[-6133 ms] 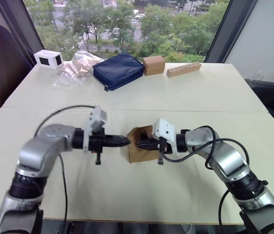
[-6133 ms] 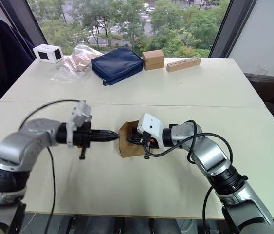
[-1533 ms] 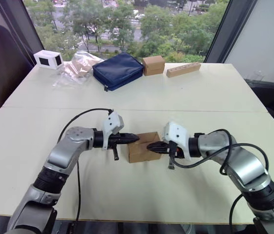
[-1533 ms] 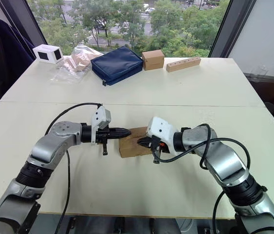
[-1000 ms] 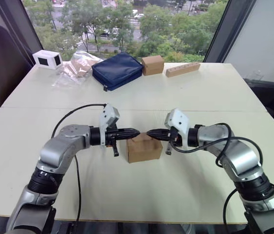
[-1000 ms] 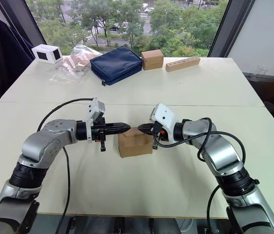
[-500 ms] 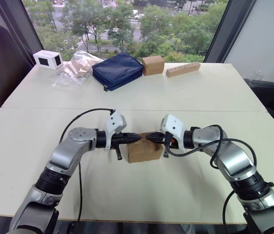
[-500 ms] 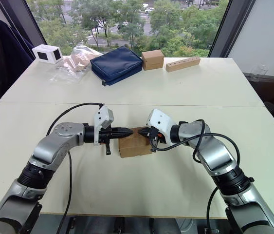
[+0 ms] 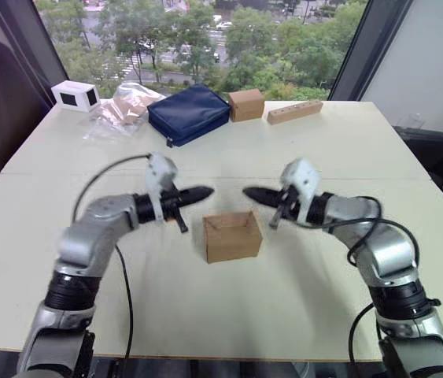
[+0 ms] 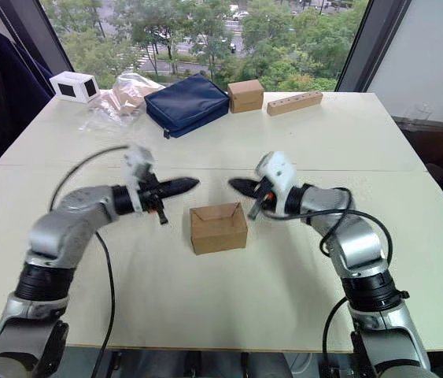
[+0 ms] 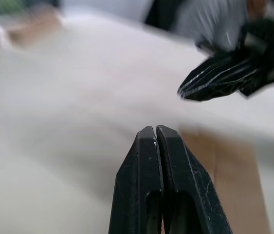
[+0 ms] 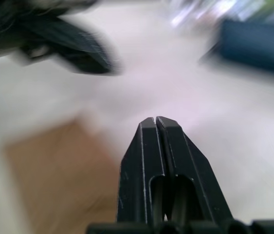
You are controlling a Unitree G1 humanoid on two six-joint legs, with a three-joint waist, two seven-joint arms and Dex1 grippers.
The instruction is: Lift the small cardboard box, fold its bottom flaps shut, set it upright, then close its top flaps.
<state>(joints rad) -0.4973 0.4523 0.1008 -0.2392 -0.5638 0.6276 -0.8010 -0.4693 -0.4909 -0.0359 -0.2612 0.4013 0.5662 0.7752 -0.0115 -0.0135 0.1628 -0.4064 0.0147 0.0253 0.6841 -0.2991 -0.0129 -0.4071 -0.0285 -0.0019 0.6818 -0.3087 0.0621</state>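
Now my left gripper (image 9: 205, 191) and right gripper (image 9: 249, 191), both pinched together, should press the top flaps (image 9: 230, 221) flat gently.

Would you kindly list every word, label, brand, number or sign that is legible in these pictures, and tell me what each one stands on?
None can be read.
small cardboard box: plain brown, unmarked.
Taped brown cube: no print visible.
White box with black window: no legible text.
Blue bag, wooden block: no lettering.
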